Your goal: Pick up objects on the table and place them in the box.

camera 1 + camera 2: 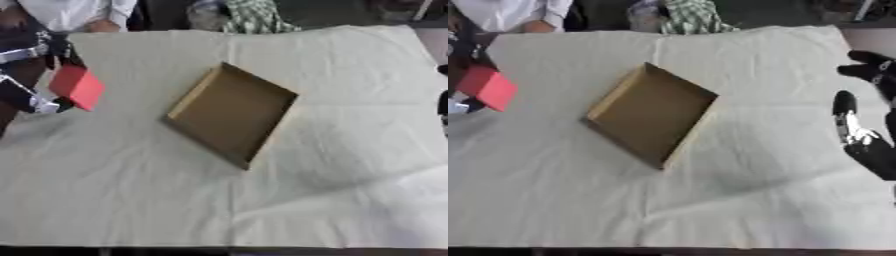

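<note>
The left hand (39,97) grips a red block (77,86), left of the brown box (232,114). The right hand (866,127) rests right of it, fingers apart.

Red block (77,86), brown box (232,114), white cloth (262,200) — the cloth perhaps cream.

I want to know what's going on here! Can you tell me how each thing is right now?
Red block: held up by the left hand.
Box: open, nothing in it, flat on the white cloth.
Right hand: open, holding nothing.
</note>
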